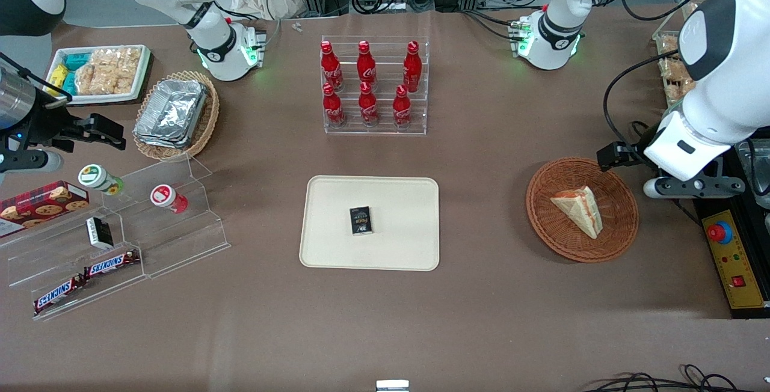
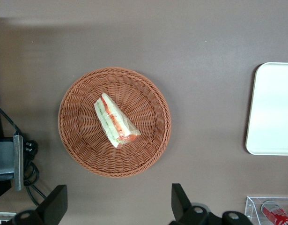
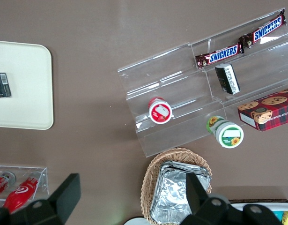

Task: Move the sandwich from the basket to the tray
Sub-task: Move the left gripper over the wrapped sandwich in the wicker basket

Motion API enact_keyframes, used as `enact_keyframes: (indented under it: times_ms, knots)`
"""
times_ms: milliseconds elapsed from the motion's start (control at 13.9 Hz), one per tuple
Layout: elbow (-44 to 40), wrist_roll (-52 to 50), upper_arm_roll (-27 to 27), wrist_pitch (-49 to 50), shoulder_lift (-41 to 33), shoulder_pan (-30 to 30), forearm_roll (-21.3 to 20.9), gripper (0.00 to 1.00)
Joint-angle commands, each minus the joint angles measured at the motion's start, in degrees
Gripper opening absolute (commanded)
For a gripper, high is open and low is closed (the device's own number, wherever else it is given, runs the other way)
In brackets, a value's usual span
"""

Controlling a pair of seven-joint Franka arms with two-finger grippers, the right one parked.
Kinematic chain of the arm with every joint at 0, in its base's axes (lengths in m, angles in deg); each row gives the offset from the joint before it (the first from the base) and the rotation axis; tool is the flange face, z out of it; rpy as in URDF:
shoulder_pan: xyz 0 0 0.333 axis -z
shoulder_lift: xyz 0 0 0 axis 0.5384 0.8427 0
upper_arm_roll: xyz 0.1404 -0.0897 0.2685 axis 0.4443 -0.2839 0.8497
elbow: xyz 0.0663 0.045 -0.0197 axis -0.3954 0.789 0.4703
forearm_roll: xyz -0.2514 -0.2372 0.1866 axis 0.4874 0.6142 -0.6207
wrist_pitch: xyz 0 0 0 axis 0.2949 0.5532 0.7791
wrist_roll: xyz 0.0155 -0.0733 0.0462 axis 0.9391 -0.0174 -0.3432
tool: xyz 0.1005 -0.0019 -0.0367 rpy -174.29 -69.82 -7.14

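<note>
The sandwich [image 1: 580, 210] [image 2: 115, 121], a pale bread wedge with red-orange and green filling, lies in the round reddish-brown wicker basket [image 1: 619, 238] [image 2: 78, 140]. The cream tray [image 1: 337, 248] [image 2: 270, 112] lies flat mid-table, toward the parked arm's end from the basket. My gripper [image 1: 692, 187] [image 2: 118, 204] hovers high over the basket's rim toward the working arm's end of the table. It is open, its fingers [image 2: 179, 199] spread wide with nothing between them, and it is clear of the sandwich.
A small dark box [image 1: 361, 220] lies on the tray. A clear rack of red cola bottles [image 1: 374, 85] stands farther from the front camera than the tray. A yellow control box with a red button [image 1: 731, 254] sits beside the basket.
</note>
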Motion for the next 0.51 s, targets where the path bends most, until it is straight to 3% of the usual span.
enact_keyframes:
  times_ms: [0,433]
  knots:
    - [-1.63,0.40,-1.05,2.16,1.18,-1.13,-1.46,1.00]
    - [-0.66,-2.50,-0.61,0.94,4.60,-1.48,-1.73,1.00]
